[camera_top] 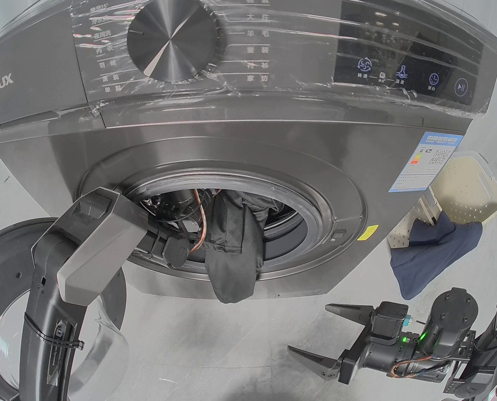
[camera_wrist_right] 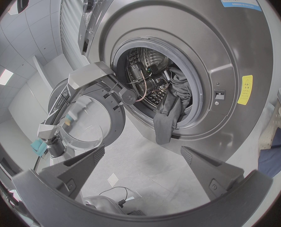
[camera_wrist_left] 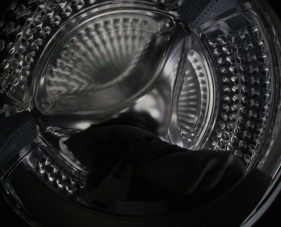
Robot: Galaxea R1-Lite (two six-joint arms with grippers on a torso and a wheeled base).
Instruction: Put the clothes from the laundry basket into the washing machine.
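**Left arm reaching into the drum, dark garment hanging over the rim**

The left arm [camera_top: 87, 240] is reaching through the open port of the washing machine [camera_top: 293, 140], and its wrist is sitting inside the drum [camera_wrist_left: 241, 79]; its jaws are nearly closed. A dark grey garment [camera_top: 231, 252] is lying partly in the drum and drooping out over the lower rim. The right gripper [camera_top: 308, 328] is hovering low above the floor, jaws spread wide and gripping nothing. Right of the machine, a navy garment [camera_top: 432, 246] is spilling from the cream laundry basket [camera_top: 471, 190].
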